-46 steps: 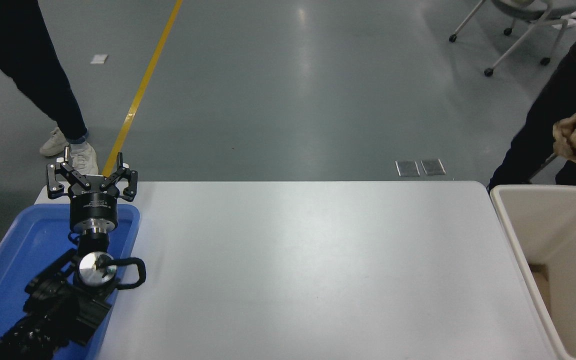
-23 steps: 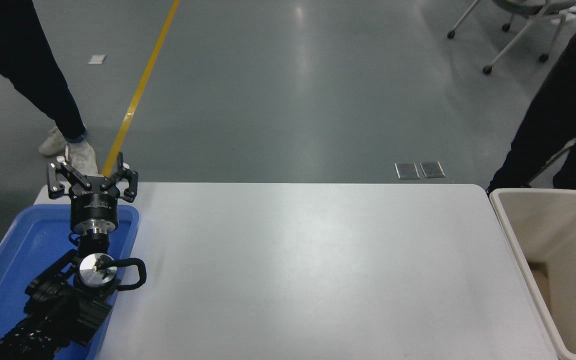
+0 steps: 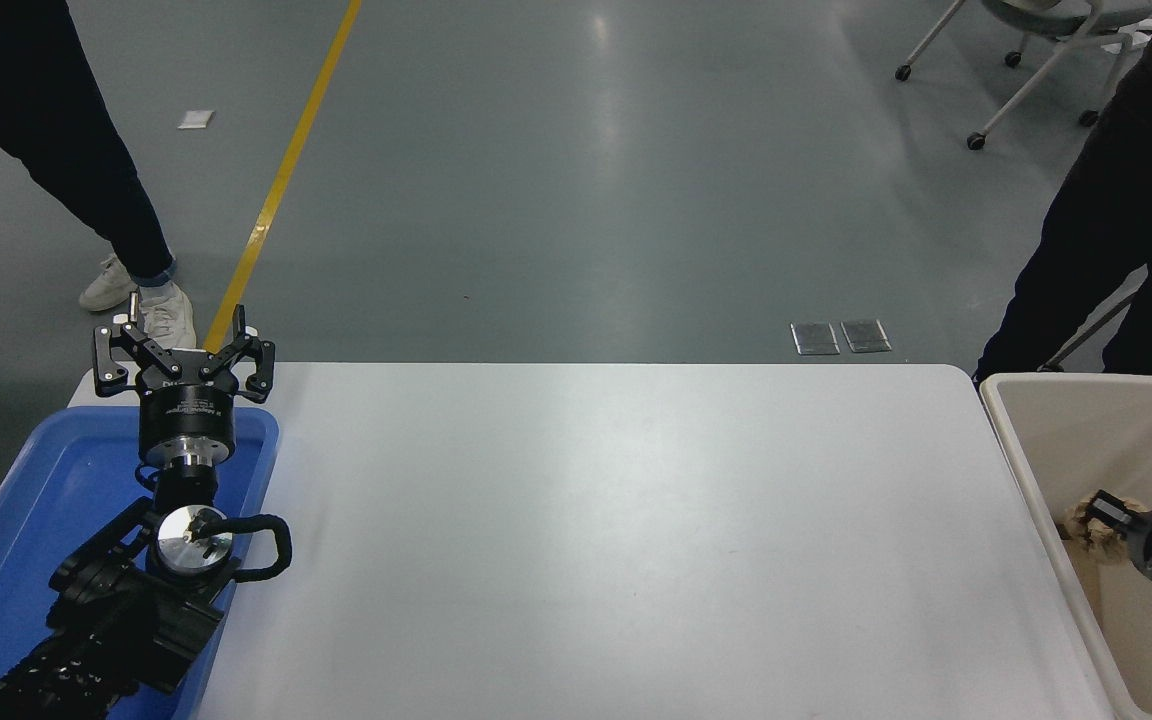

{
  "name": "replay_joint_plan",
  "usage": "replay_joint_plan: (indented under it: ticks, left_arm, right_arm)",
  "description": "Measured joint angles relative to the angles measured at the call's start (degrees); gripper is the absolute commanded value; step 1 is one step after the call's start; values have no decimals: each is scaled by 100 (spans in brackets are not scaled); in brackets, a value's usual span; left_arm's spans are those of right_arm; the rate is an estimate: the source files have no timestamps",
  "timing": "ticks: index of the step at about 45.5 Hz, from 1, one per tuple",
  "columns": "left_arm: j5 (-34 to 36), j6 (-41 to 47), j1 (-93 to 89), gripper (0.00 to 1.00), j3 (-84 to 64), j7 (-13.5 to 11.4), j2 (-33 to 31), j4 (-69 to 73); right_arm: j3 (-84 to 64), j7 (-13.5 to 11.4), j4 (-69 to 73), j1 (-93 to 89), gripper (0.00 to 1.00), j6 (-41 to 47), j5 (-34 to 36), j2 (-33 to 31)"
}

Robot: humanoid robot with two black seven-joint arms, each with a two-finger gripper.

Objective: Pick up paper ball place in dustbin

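Since a second ago the right tool [image 3: 1096, 522] has dropped from above the dustbin [image 3: 1026, 470] down inside it, carrying the paper ball [image 3: 1086, 530] along. Its fingers clamp the tan wad, which hangs within the bin's walls near the left side. At the lower left the left tool [image 3: 183, 362] sits parked over the blue tray [image 3: 56, 470], fingers spread wide and holding nothing, at the white bench [image 3: 616, 540].
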Motion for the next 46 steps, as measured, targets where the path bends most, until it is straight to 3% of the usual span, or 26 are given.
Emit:
replay_joint_plan:
  ticks: [17,27,38,46]
  left_arm:
    - [1,3,-6,99,0,0,1,0]
    - [5,3,-8,99,0,0,-5,0]
    - [6,-3,-10,99,0,9,-11,0]
    - [6,-6,-7,99,0,8,-13,0]
  right_arm:
    - [42,0,1,69,100,51,110,-189]
    - [-486,-2,431,775,100,264,55,-784]
    - [-2525,10,2064,3370,100,771,-174,-1404]
    - [-3805,15,3701,5801,100,1630,-240,-1306]
